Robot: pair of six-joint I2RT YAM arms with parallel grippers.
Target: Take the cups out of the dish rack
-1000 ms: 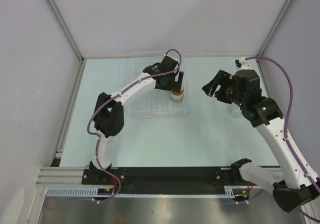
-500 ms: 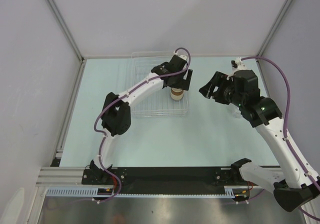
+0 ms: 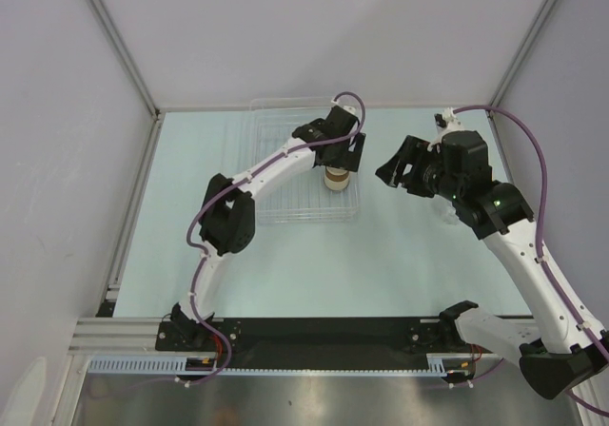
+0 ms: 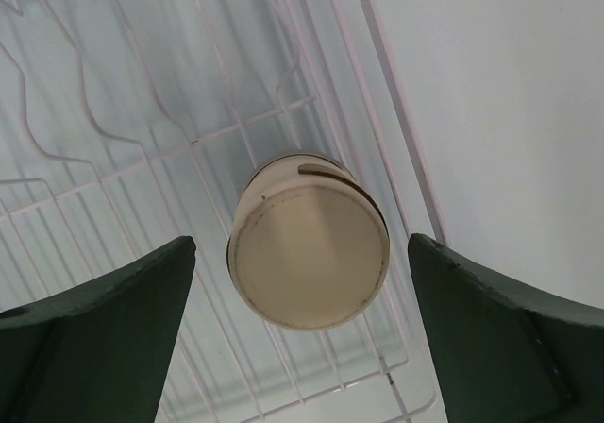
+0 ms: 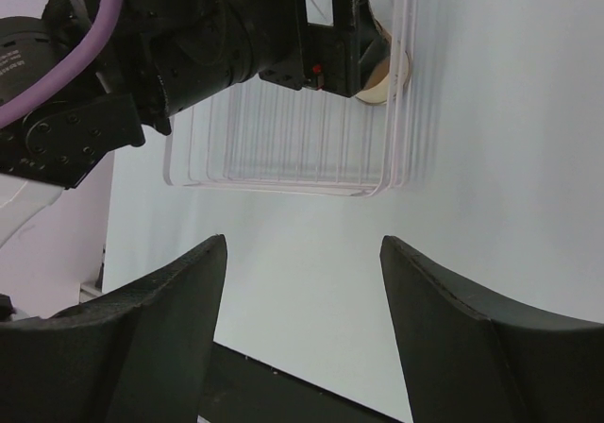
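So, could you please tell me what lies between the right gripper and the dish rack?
Nothing: only bare pale table separates the open right gripper from the dish rack, as the right wrist view shows; the top view agrees.

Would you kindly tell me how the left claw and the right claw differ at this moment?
Place: the left claw is over the rack, framing the tan-topped cup; the right claw hangs over bare table, right of the rack.
Aim: the left claw points down at the cup; the right claw is angled sideways toward the rack.
Opening: the left claw looks wider than the right claw.
Both are open and hold nothing.
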